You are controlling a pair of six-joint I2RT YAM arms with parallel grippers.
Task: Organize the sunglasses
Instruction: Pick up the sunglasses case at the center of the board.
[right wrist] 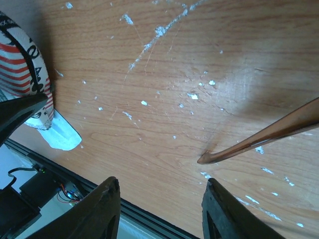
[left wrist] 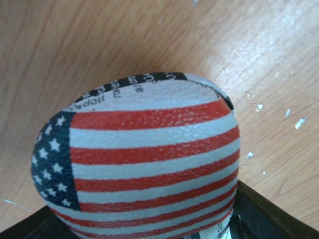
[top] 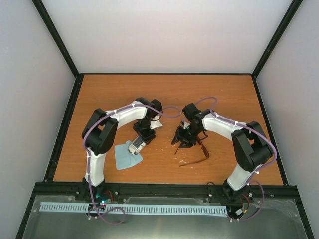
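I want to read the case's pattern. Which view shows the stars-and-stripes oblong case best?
The left wrist view: the stars-and-stripes oblong case fills it, stripes and stars sharp. The right wrist view catches only its striped edge; the top external view shows a small pale shape.

One sunglasses pair (top: 198,158), one cloth (top: 123,157), one case (left wrist: 149,164)

Place: lab robot cell | Evidence: white enclosure walls (top: 169,35), black frame (top: 56,36), scuffed wooden table (top: 164,92), cable duct (top: 134,209)

Scuffed wooden table (top: 164,94), pale walls (top: 174,35).
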